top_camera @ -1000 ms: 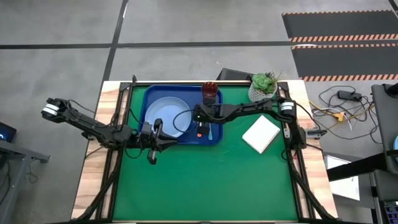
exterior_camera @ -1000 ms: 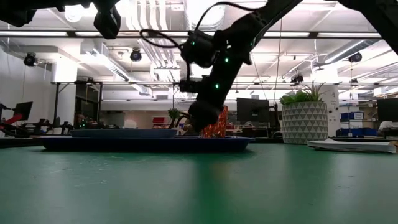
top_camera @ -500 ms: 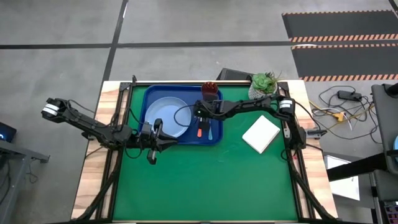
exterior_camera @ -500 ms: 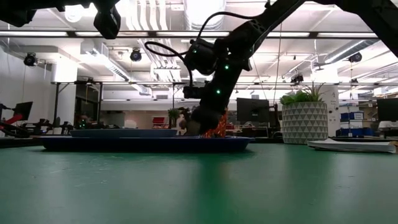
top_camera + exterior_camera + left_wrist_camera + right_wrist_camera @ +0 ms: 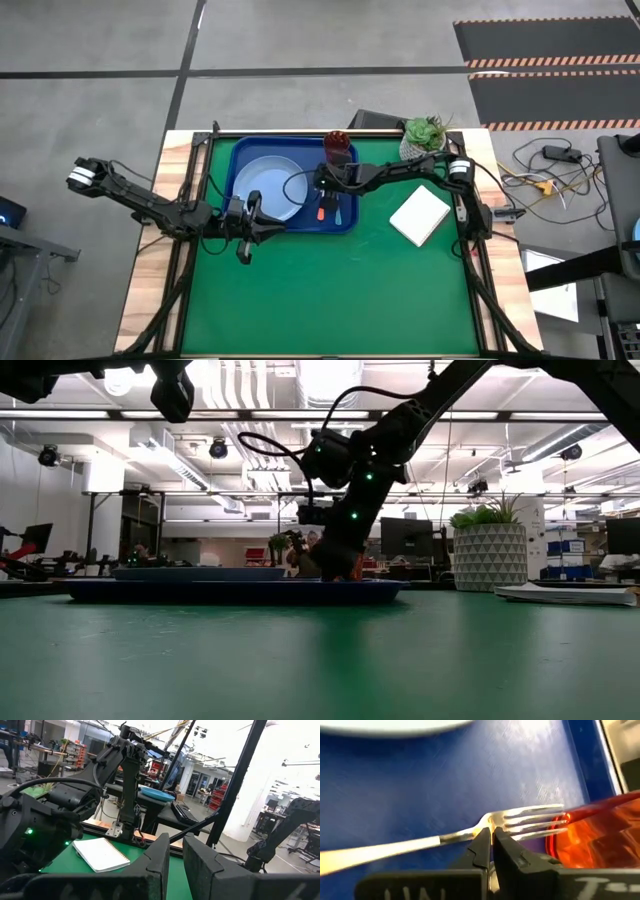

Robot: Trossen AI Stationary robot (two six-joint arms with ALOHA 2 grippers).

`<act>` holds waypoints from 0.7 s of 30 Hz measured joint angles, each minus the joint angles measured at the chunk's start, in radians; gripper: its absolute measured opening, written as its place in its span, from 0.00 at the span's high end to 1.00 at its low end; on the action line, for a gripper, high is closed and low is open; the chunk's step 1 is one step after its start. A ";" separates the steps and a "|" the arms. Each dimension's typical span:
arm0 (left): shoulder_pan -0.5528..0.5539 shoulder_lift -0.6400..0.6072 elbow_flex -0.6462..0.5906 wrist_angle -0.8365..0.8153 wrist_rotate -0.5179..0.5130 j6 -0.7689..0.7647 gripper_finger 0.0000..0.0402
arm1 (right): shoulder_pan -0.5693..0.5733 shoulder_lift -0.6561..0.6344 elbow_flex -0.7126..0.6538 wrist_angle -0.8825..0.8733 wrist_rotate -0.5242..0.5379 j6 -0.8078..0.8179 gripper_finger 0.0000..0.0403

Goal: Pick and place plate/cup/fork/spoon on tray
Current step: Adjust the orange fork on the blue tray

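**Right arm hovers low over the cutlery; everything sits on the tray**

High view: The tray (image 5: 243,150) sits at the far-left part of the green bench (image 5: 330,290). On it lie the plate (image 5: 264,187), the cup (image 5: 338,147) at the far right corner, and the fork (image 5: 322,209) beside the spoon (image 5: 337,211) near the right rim. A second ago the right gripper (image 5: 322,181) was down over the fork and spoon; now it is still low over them, with both lying free. By my reading, all four items are placed and the task is nearly done. The left gripper (image 5: 247,218) waits at the tray's near edge. A white notebook (image 5: 420,214) and a potted plant (image 5: 424,138) stand well apart to the right.

Low view: The right gripper (image 5: 322,565) hangs just above the tray (image 5: 230,589), lower than a second ago, with the cup mostly hidden behind it. The planter (image 5: 488,558) stands to the right.

Left wrist view: The left fingers (image 5: 200,862) stand slightly apart with a narrow gap and hold nothing. The notebook (image 5: 101,854) lies beyond.

Right wrist view: The right fingers (image 5: 481,847) are pressed together and empty. Past them, the fork (image 5: 520,820) lies flat on the tray (image 5: 420,785), its tines touching or just beside the cup (image 5: 600,830).
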 joint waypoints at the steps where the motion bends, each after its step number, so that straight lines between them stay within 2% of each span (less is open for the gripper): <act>1: 0.000 0.000 0.000 0.000 0.000 0.000 0.91 | 0.000 0.000 0.000 0.010 -0.007 0.000 0.98; 6: 0.000 0.000 0.000 0.000 0.000 0.000 0.91 | 0.000 0.000 -0.004 0.066 -0.085 0.000 0.98; 13: 0.000 0.000 0.000 0.000 0.000 0.000 0.91 | 0.000 -0.009 -0.004 0.031 -0.013 0.010 0.98; 21: 0.000 0.000 0.000 0.000 0.000 0.000 0.91 | 0.000 0.002 -0.009 0.010 -0.016 0.035 0.98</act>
